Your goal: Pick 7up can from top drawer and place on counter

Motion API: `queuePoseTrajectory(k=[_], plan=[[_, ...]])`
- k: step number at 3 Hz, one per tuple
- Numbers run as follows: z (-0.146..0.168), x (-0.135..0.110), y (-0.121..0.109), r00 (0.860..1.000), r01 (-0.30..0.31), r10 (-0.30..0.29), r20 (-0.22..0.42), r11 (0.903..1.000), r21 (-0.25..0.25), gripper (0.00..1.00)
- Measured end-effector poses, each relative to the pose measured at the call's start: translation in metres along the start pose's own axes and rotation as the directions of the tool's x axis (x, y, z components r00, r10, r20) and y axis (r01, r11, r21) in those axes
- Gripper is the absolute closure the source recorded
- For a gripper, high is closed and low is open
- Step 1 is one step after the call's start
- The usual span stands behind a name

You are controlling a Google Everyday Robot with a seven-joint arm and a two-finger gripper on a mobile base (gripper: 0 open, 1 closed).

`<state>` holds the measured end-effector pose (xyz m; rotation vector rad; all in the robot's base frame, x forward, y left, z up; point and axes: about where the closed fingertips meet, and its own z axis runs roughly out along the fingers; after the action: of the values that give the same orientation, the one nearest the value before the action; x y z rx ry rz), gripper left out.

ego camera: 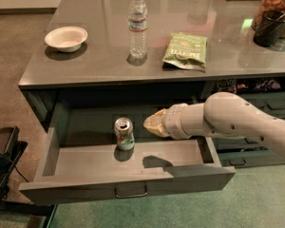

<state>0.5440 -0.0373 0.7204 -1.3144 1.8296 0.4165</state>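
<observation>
The 7up can (124, 133), green and white with a silver top, stands upright inside the open top drawer (128, 188), near its middle. The drawer is wide, dark grey, pulled out, with a metal pull handle on its front. My gripper (152, 123) reaches in from the right over the drawer, its tan tip a short way right of the can and not touching it. The glossy dark grey counter (99, 61) lies above the drawer.
On the counter stand a clear water bottle (137, 25), a white bowl (66, 38), a green snack bag (185, 50) and a dark jar (273, 15) at the far right. Narrower stacked drawers (270, 108) sit to the right. A dark object (2, 151) is on the floor at left.
</observation>
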Motion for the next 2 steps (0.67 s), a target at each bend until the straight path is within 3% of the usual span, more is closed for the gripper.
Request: queuePoseTrajectory(k=[1,2], plan=[[0.0088,-0.0026,-0.0015,1.0,0.003,-0.003,0.021,1.0,0.001,0.37],[0.0141,-0.0042,-0.0007,1.0,0.006,-0.005,0.029,1.0,-0.008,0.35]])
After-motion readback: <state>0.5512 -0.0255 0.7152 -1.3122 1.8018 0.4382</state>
